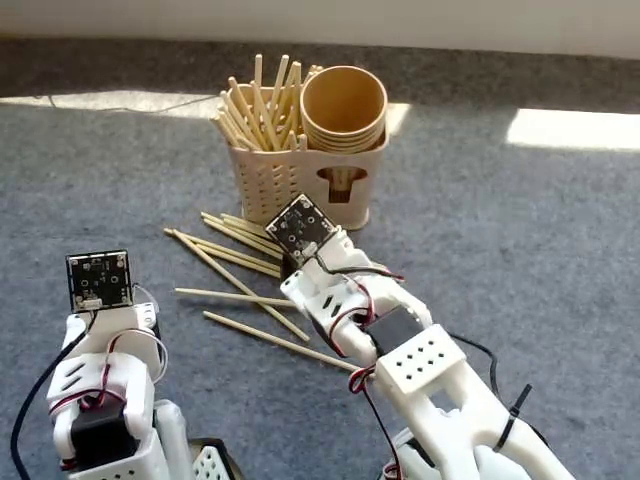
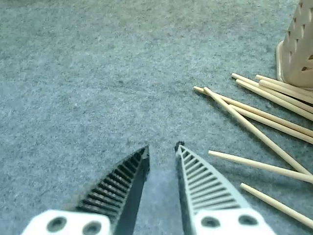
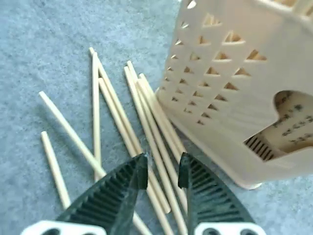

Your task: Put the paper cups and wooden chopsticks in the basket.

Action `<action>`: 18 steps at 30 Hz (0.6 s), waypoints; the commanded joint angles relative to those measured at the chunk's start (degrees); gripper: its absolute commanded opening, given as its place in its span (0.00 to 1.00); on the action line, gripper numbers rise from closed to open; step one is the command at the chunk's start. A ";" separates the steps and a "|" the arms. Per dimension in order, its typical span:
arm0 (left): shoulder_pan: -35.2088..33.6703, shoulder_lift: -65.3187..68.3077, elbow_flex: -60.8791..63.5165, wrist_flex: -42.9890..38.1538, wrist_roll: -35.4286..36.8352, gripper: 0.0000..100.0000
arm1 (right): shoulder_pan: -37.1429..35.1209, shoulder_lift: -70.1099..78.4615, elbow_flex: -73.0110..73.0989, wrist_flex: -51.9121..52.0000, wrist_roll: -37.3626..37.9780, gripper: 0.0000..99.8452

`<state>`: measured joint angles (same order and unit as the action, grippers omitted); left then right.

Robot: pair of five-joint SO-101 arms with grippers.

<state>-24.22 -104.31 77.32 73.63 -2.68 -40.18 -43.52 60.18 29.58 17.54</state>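
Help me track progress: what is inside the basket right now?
The basket holds a bundle of standing chopsticks and a nested stack of paper cups. Its walls hide most of their lower parts and the basket floor.

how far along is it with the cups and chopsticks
Done: the paper cups sit stacked in the basket, beside a bundle of chopsticks standing in it. In hand: nothing. The right gripper is open just above the loose chopsticks beside the basket, and the left gripper is open over bare carpet. Left: several loose chopsticks to collect.
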 commanded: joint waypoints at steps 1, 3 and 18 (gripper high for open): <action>-4.88 0.22 -2.95 -1.41 4.48 0.10 | -4.88 -1.45 -3.12 4.44 -1.05 0.12; -6.90 0.48 -2.77 -1.41 5.63 0.10 | -7.08 0.48 -4.09 4.62 -1.05 0.12; -10.51 0.22 4.18 -4.22 8.09 0.10 | -11.30 34.51 -18.33 4.35 1.23 0.12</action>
<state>-33.98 -104.22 81.89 71.08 5.14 -52.40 -11.60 47.25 33.89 17.89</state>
